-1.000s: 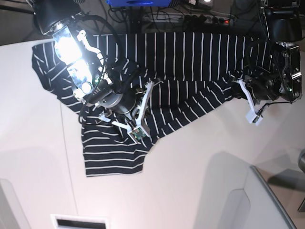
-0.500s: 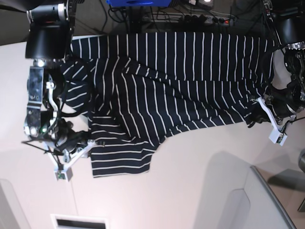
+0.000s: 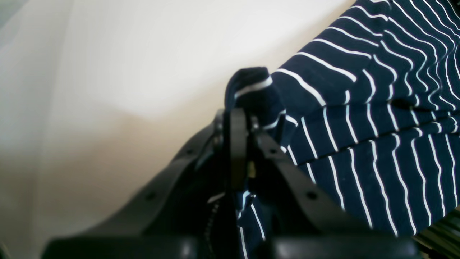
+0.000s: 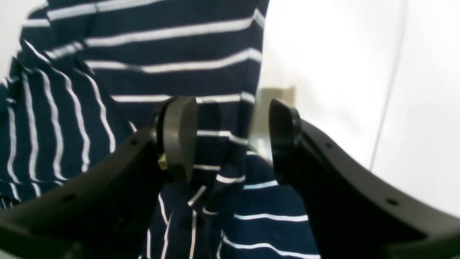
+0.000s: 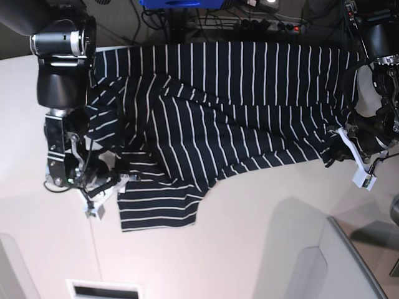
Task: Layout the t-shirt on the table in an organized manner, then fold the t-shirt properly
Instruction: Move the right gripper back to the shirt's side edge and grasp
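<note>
White matte table (image 5: 249,237), thin seam line running across the near-left part. Spread on it: 1 dark navy t-shirt (image 5: 237,106) with thin white stripes, stretched wide along the far edge, upper part reaching over that edge. Wrinkled and bunched toward the left, 1 flap lying flat nearer the front-left. Bare tabletop all along the near side and at the left.

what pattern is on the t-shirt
Dark navy t-shirt with thin white stripes; clearest in the base view.
</note>
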